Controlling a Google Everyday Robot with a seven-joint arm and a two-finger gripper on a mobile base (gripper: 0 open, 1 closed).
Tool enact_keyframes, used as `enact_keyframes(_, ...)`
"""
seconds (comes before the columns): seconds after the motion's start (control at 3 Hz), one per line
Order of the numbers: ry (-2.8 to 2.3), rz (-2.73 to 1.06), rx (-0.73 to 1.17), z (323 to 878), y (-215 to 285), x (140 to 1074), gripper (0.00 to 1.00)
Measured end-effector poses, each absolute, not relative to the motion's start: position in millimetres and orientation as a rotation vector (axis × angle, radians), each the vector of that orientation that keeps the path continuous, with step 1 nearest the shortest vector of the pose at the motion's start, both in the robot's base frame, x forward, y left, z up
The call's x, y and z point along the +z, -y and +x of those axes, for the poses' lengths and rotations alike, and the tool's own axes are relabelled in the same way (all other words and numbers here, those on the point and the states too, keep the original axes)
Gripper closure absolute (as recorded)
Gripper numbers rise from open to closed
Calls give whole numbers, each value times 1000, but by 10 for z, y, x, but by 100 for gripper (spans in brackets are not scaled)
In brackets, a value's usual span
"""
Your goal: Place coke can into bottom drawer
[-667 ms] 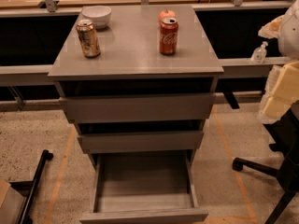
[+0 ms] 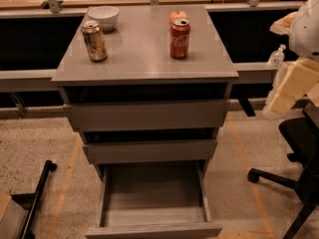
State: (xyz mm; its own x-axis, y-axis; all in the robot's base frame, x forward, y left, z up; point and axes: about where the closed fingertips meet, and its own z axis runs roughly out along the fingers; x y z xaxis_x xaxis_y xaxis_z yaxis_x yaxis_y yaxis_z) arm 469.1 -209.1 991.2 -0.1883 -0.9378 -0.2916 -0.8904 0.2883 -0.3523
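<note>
The coke can [image 2: 180, 38] is red with white script and a silver top. It stands upright on the grey cabinet top [image 2: 144, 54], right of centre, with a red apple [image 2: 177, 15] just behind it. The bottom drawer [image 2: 153, 203] is pulled open below the two shallower closed drawers, and its inside looks empty. My gripper [image 2: 285, 23] shows as cream-coloured parts of the arm at the right edge of the view. It is well right of the can, apart from it, and holds nothing that I can see.
A gold-brown can [image 2: 94, 41] and a white bowl [image 2: 103, 17] stand on the left of the cabinet top. A small clear bottle [image 2: 276, 58] sits on the shelf to the right. A black office chair [image 2: 299, 148] stands at the right, and a black bar [image 2: 37, 198] lies at the lower left.
</note>
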Motion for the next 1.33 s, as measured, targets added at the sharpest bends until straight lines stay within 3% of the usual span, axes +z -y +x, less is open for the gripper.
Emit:
enact_keyframes(0.33, -2069, -1608, -131, 5068, 2058, 9847, 0)
enact_keyframes(1.0, -2074, -1582, -126, 5133, 2040, 9823, 0)
enact_keyframes(1.33, -2042, -1524, -134, 5448, 1910, 9820, 0)
